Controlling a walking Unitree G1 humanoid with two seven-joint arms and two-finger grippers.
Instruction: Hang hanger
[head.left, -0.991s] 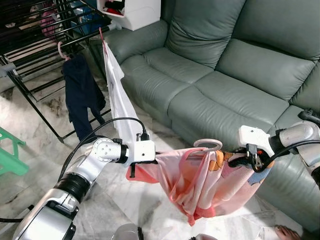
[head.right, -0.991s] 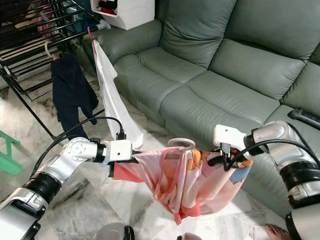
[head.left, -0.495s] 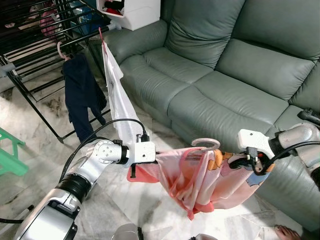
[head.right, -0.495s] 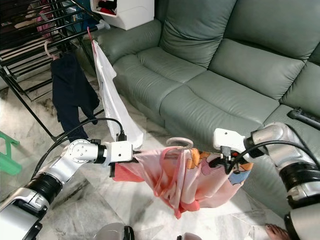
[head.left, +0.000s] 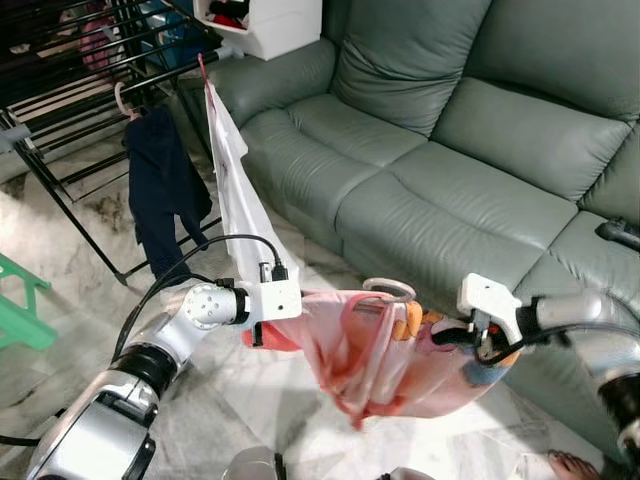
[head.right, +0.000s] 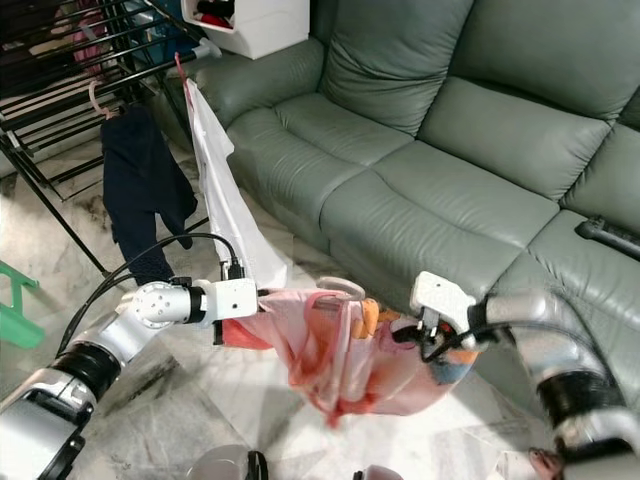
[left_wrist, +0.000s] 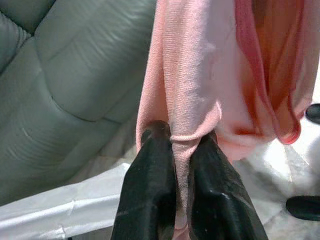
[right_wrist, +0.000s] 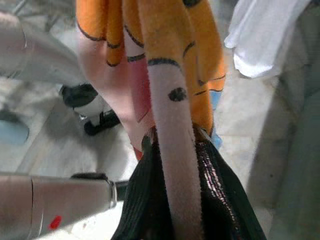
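The left gripper (left_wrist: 180, 145) and the right gripper (right_wrist: 175, 137) each pinch one end of a pink shirt (head.left: 380, 350) on a hanger (head.left: 388, 290). The shirt hangs between them, in front of the green sofa (head.left: 450, 150).

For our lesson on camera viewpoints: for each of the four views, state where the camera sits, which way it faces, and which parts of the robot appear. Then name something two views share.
Left eye view: on the head, facing forward and down at the sofa and drying rack; both silver arms show.
Right eye view: beside it, same scene.
Left wrist view: along the left gripper, shut on the pink garment.
Right wrist view: along the right gripper, shut on the garment's printed part.
Shared: the pink garment on its hanger, held between both grippers.
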